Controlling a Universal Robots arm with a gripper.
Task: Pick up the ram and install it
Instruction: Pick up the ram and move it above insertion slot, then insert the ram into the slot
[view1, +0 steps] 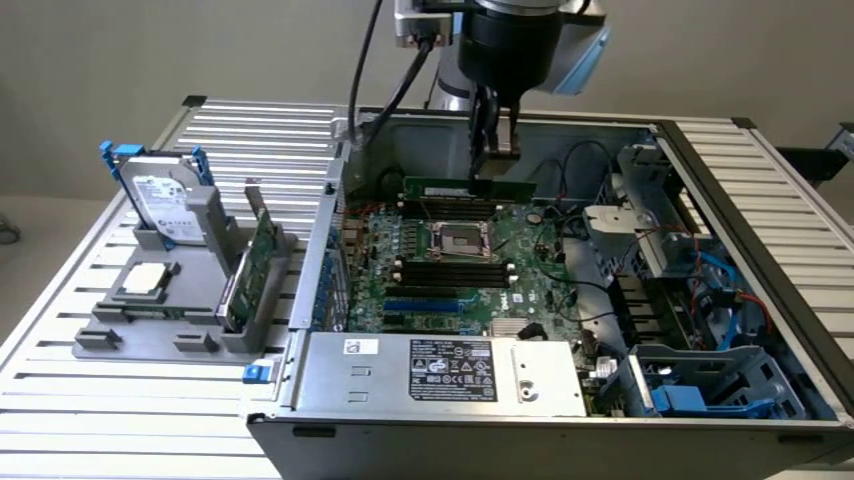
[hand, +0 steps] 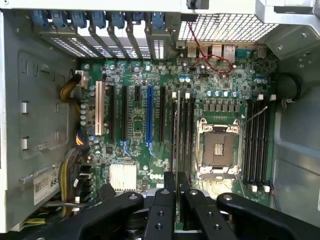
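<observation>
The ram (view1: 467, 187) is a long thin green stick hanging level inside the open computer case, well above the motherboard (view1: 454, 265) over its nearer memory slots. My gripper (view1: 497, 150) reaches down from above and is shut on the ram's upper edge, right of its middle. In the wrist view the black fingers (hand: 165, 200) pinch the ram (hand: 178, 135), seen edge-on as a thin strip. It lines up with the black memory slots (hand: 184, 135) beside the CPU socket (hand: 218, 148).
The case walls (view1: 327, 250) ring the motherboard, with a power supply (view1: 441, 372) at the front and a blue drive bay (view1: 701, 390) at the exterior view's right. Outside, a grey holder (view1: 174, 330) carries a hard drive (view1: 167, 205), a green card (view1: 254, 265) and a CPU (view1: 144, 280).
</observation>
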